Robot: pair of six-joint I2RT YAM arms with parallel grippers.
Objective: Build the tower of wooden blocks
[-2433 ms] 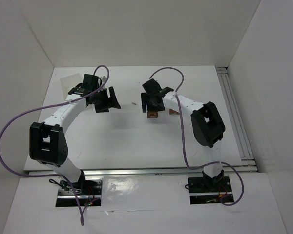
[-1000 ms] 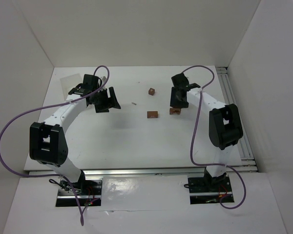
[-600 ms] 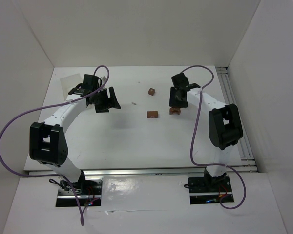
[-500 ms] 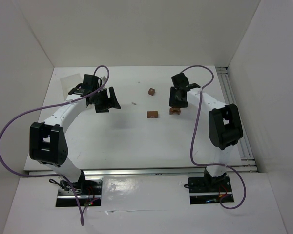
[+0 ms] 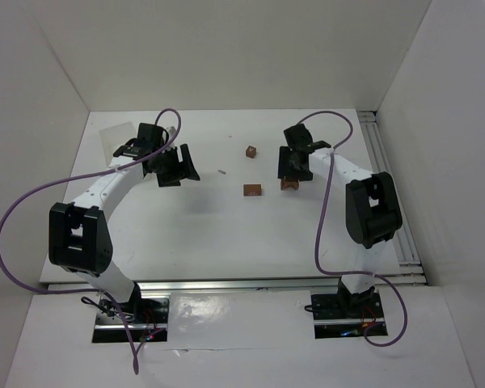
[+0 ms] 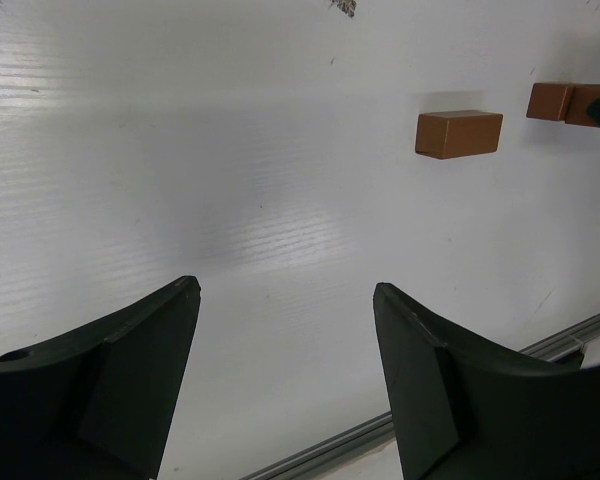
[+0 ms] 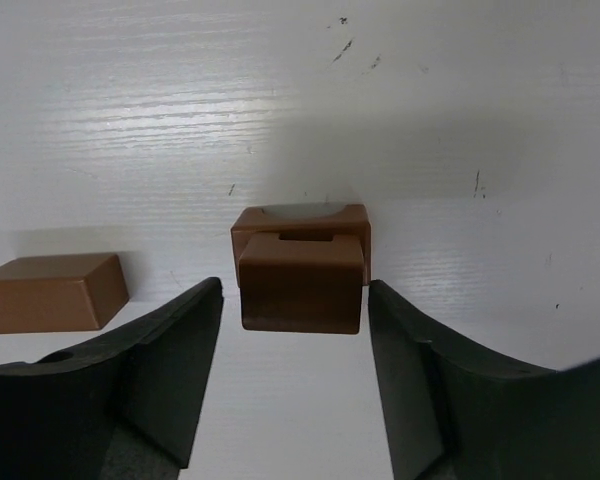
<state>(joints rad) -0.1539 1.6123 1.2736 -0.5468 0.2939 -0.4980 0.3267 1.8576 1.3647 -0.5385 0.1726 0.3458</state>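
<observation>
The tower (image 7: pixel 300 285) is two reddish-brown wood blocks, a plain one resting on a notched one (image 7: pixel 300 218). My right gripper (image 7: pixel 294 290) straddles it, open, with a gap on both sides. In the top view the tower (image 5: pixel 288 185) sits just under the right gripper (image 5: pixel 289 167). A loose brick (image 5: pixel 252 190) lies to its left, also visible from the wrists (image 7: pixel 50 291) (image 6: pixel 458 133). A small cube (image 5: pixel 250 151) lies farther back. My left gripper (image 5: pixel 175 167) hovers open at the left, nothing between its fingers (image 6: pixel 150 370). The left wrist view catches the tower (image 6: pixel 555 100) at its right edge.
A tiny pale sliver (image 5: pixel 222 171) lies between the arms. A faint translucent sheet (image 5: pixel 111 137) sits at the far left corner. Metal rails (image 5: pixel 388 186) run along the table's right side, and white walls close in the back and sides.
The right gripper came from the middle brick to the tower, then opened its jaws, leaving the top block on the stack. The left arm has not moved.
</observation>
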